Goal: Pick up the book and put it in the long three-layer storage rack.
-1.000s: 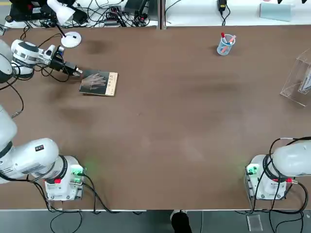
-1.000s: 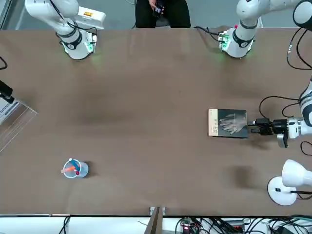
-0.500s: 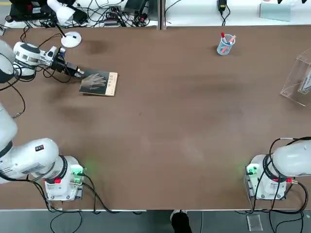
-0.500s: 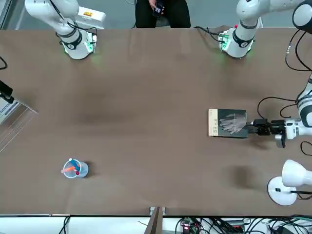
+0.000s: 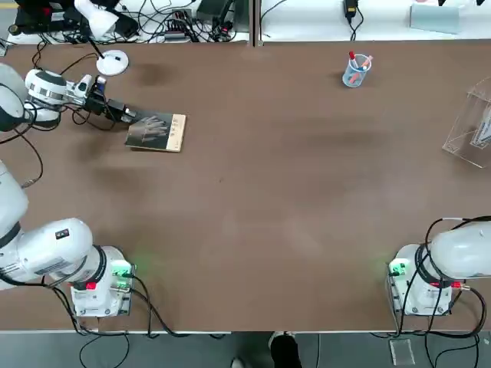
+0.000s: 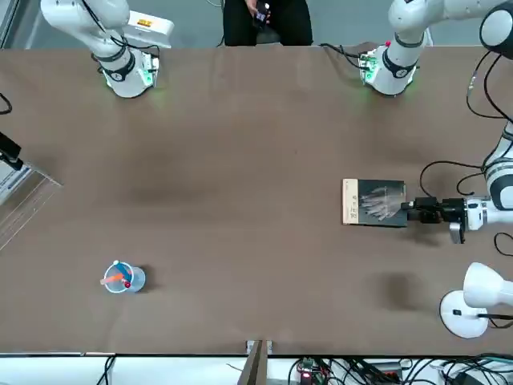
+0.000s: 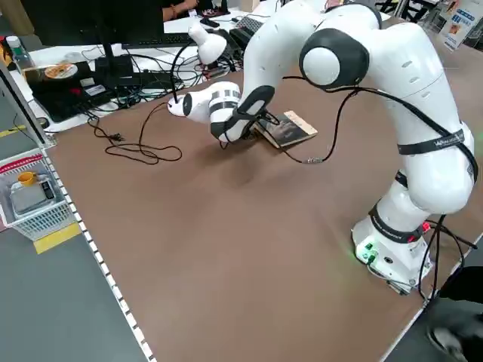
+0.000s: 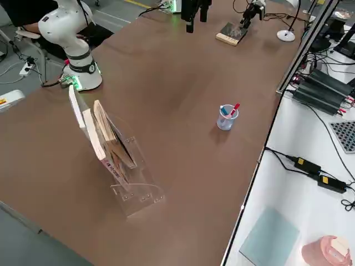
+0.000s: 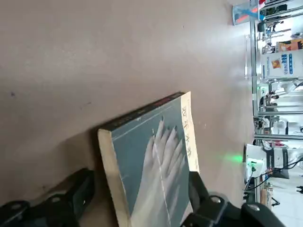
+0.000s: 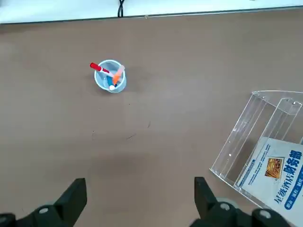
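1. brown tabletop (image 5: pixel 253 192) stretches between two white robot arms, cables and electronics crowding the desk behind it.
2. left gripper (image 9: pixel 137 198), jaws parted wide, reaches the far left part of the table, its fingers on either side of the book (image 9: pixel 151 161); whether they touch it, the pictures cannot tell.
3. dark book with a pale hand on its cover lies flat on the table, tan strip facing away from the left arm.
4. right gripper (image 10: pixel 141 201) hangs open and empty over the right side of the table, near the clear rack (image 8: pixel 138 183).
5. books (image 8: pixel 102 136) lean inside the rack, well apart from the flat one.
6. pen cup (image 5: pixel 357 70) holds markers on the far side of the table, between book and rack.
7. white lamp (image 6: pixel 463 314) stands near the left gripper; a person (image 6: pixel 268 22) stands beyond the robot's side of the table.
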Available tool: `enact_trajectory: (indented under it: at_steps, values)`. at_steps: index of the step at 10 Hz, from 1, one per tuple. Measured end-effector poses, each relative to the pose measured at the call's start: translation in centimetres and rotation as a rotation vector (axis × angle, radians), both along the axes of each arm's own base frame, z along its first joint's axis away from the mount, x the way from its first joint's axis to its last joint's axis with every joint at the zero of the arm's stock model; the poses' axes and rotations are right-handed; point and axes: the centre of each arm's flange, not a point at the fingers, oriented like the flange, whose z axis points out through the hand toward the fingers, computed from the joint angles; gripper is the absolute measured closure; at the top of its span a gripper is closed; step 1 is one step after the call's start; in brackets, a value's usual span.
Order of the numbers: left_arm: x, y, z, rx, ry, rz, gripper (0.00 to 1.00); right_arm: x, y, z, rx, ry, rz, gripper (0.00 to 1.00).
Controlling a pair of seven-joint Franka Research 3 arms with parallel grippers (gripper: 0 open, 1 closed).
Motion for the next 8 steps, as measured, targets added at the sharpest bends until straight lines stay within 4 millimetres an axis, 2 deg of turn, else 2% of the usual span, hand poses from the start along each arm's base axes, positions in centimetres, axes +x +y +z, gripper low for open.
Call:
enact_trajectory:
  at_steps: [8]
  values:
    - [0.34,-0.60,-0.44,-0.009,0.000,-0.003,0.19,-0.28,-0.09,-0.31,-0.001,0.030,-0.003,0.00]
